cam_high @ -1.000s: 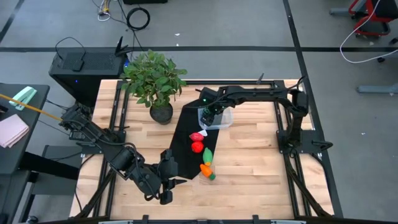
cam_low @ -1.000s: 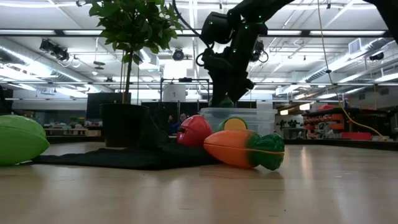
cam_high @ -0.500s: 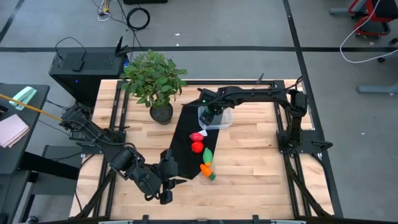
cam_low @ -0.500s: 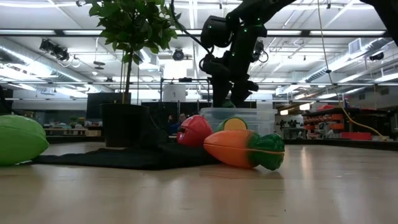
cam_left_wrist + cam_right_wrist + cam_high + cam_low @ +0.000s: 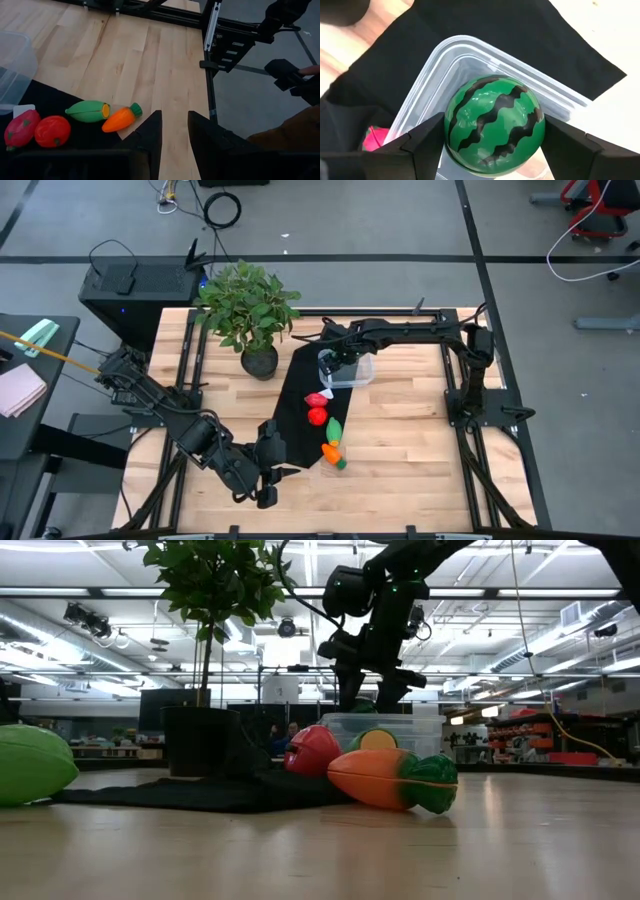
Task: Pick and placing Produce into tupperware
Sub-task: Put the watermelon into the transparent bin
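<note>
The dark-green striped ball (image 5: pixel 495 122) hangs over the clear tupperware (image 5: pixel 358 376), showing above the rim in the low view (image 5: pixel 365 706). My right gripper (image 5: pixel 495 129) grips it, one finger on either side of the ball. On the black cloth lie two red pieces (image 5: pixel 316 399) (image 5: pixel 318 417) and the green oblong one (image 5: pixel 335 429). The orange one (image 5: pixel 331 452) lies at the cloth's near edge. A lime-green piece (image 5: pixel 30 765) rests on the wood. My left gripper (image 5: pixel 174 135) waits open just left of the black cloth's near end.
A leafy potted plant (image 5: pixel 248 305) stands at the far left, just beyond the black cloth (image 5: pixel 300 405). The tupperware sits at the cloth's far right corner. Bare wood (image 5: pixel 400 430) stretches right of the produce. Black frame rails (image 5: pixel 455 395) run along the table's sides.
My right gripper has kept hold of the striped ball above the tupperware. The gripper has stayed over the same spot. The left arm has kept still.
</note>
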